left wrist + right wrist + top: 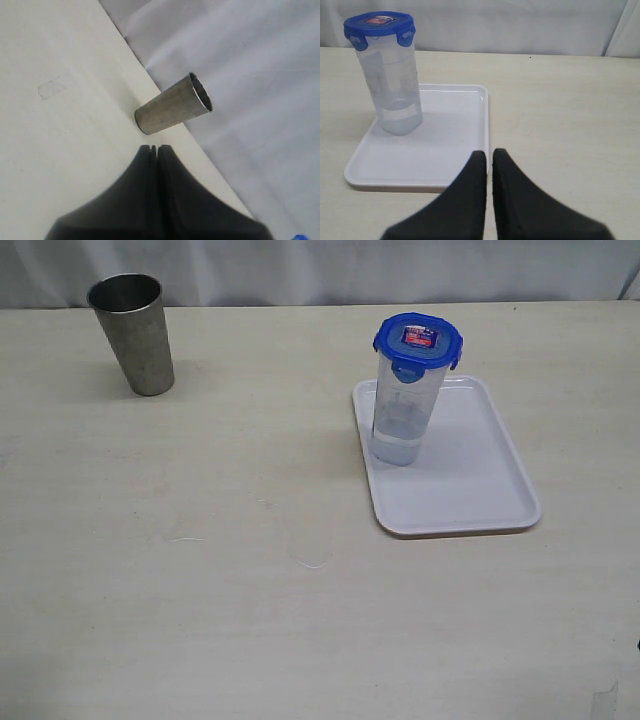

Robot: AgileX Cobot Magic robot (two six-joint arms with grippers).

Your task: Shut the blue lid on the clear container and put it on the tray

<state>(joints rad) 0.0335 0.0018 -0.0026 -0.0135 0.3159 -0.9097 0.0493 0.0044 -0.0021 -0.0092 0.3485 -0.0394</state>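
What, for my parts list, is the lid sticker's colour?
Sticker: red and white; clearest in exterior view.

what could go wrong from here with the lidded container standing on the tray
1. The clear container is tall and narrow and stands close to the left rim of the tray in the exterior view, so a nudge might topple it.
2. The shut right fingers point toward the tray; a forward move could push it.
3. Whether every flap of the blue lid is snapped down cannot be told, so it may be loose.
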